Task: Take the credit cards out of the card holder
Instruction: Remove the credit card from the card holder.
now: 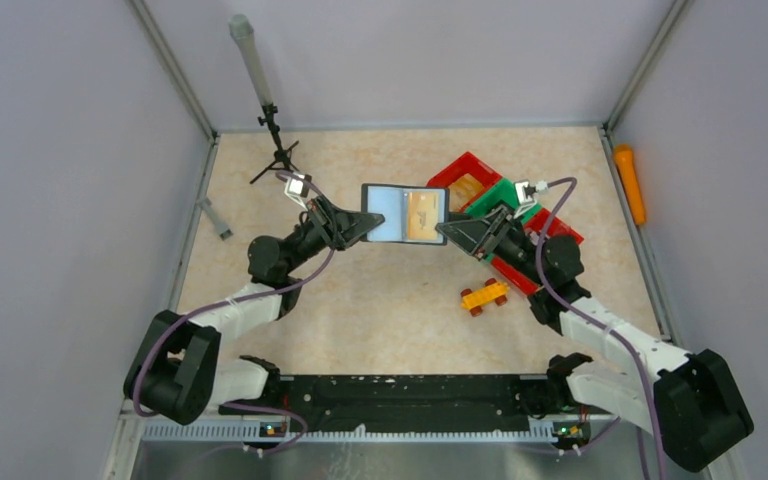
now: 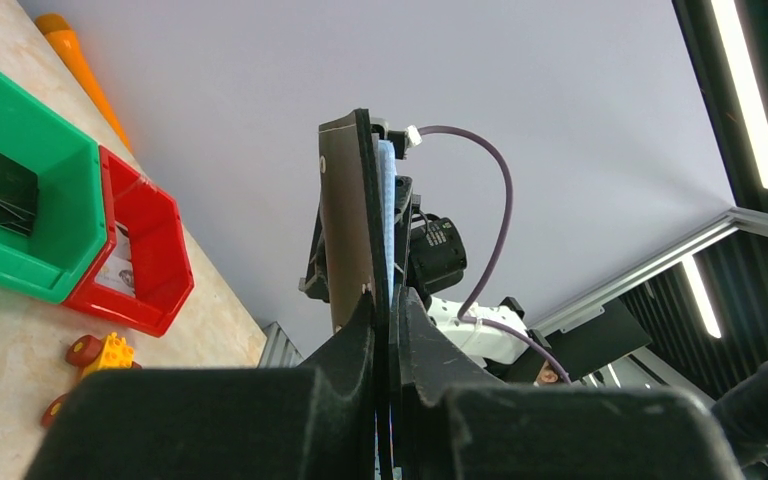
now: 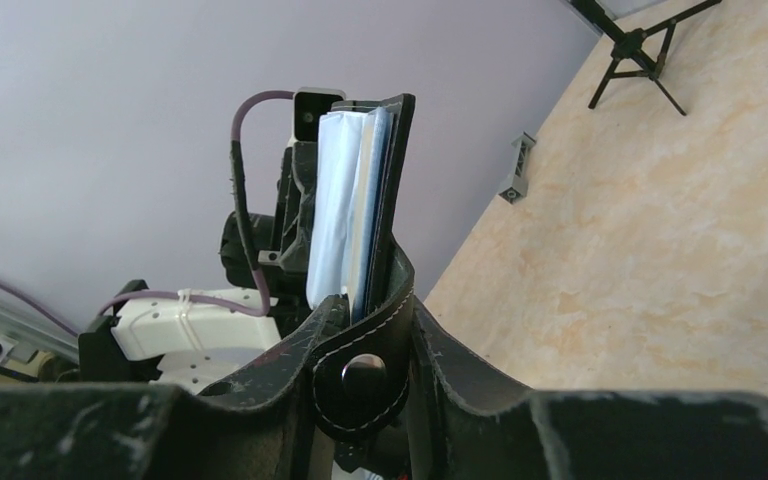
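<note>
The card holder (image 1: 405,213) is being held up in the air, opened out flat, over the far middle of the table (image 1: 360,300). It is being gripped at both of its short ends. The left pincer (image 1: 368,225) is being kept clamped on the left end; in the left wrist view its fingers (image 2: 355,340) are being pressed together on the holder's edge, with the holder rising edge-on between them. The right pincer (image 1: 443,228) is being kept closed on the right end; in the right wrist view its fingers (image 3: 305,350) are being pressed against both sides of the holder, with the strap tab and silver snap (image 3: 365,372) being squeezed between them.

A pale blue bundle of inner leaves (image 3: 345,210) is being shown standing against the holder's black cover. From above, a pale blue panel is being shown on the holder's left half and a tan printed face on its right half.

A green bin (image 1: 500,197) and a red bin (image 1: 465,178) are being kept toward the far right part of the table, behind the right arm. A yellow-orange toy car (image 1: 485,296) is being left right of the centre. A small black tripod (image 1: 278,150) is being kept standing at the far left corner, and an orange object (image 1: 630,185) is being left along the right edge.
</note>
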Motion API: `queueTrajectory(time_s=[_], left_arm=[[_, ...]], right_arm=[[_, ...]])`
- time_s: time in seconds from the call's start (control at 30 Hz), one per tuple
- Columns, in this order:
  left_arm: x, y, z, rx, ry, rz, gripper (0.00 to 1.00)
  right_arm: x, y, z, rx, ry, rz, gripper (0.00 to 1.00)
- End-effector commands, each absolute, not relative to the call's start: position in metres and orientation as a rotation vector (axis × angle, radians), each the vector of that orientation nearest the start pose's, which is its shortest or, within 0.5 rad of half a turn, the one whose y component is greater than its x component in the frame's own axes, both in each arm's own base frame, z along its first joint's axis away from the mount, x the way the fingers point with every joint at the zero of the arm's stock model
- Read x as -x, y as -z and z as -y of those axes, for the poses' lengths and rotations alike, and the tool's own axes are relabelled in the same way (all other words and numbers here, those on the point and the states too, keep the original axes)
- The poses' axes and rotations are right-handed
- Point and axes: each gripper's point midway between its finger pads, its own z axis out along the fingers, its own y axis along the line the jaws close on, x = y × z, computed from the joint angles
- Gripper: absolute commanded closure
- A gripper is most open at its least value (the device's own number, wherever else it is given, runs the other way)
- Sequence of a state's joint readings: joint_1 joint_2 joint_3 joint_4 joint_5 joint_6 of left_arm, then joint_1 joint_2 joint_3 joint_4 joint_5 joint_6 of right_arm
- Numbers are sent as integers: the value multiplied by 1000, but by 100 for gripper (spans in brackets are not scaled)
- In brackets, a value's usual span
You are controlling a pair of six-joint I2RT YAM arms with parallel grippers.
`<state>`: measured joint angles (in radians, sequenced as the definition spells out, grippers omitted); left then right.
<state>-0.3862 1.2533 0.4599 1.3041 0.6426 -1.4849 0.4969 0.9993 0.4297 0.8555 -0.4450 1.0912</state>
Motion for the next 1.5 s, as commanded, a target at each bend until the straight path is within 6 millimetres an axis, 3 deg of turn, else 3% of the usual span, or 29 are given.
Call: queueTrajectory(time_s=[0.0,0.27,0.3,0.37,0.47,0.67,0.83,0.97,1.07,1.27,1.47], left_arm=[[-237,-338,245,-15,1931,-1348,100],[-237,-338,246,-19,1925,-1352,100],[-238,-337,246,-20,1922,-1356,100],[-238,-336,246,-22,1917,-1362,100],[-242,-330,248,-14,1894,-1397,99],[-262,-290,251,53,1727,-1603,85],[-272,-257,244,31,1475,-1779,55],[-282,-247,225,-4,1205,-1890,40],[-284,-244,213,-46,1065,-1934,39],[-279,-239,209,-125,996,-1993,42],[-266,-244,242,-286,1235,-1925,60]], right_arm=[[-235,-304,-250,14,-1591,-1466,74],[-232,-306,-247,18,-1586,-1451,72],[-231,-306,-246,18,-1586,-1448,75],[-230,-306,-245,18,-1584,-1443,97],[-230,-303,-244,14,-1572,-1445,100],[-232,-294,-245,35,-1536,-1484,100],[-239,-276,-246,19,-1481,-1568,100],[-244,-262,-246,-8,-1468,-1611,100],[-245,-251,-248,-15,-1468,-1638,100],[-250,-237,-252,-23,-1479,-1662,100],[-249,-230,-258,-10,-1530,-1655,100]])
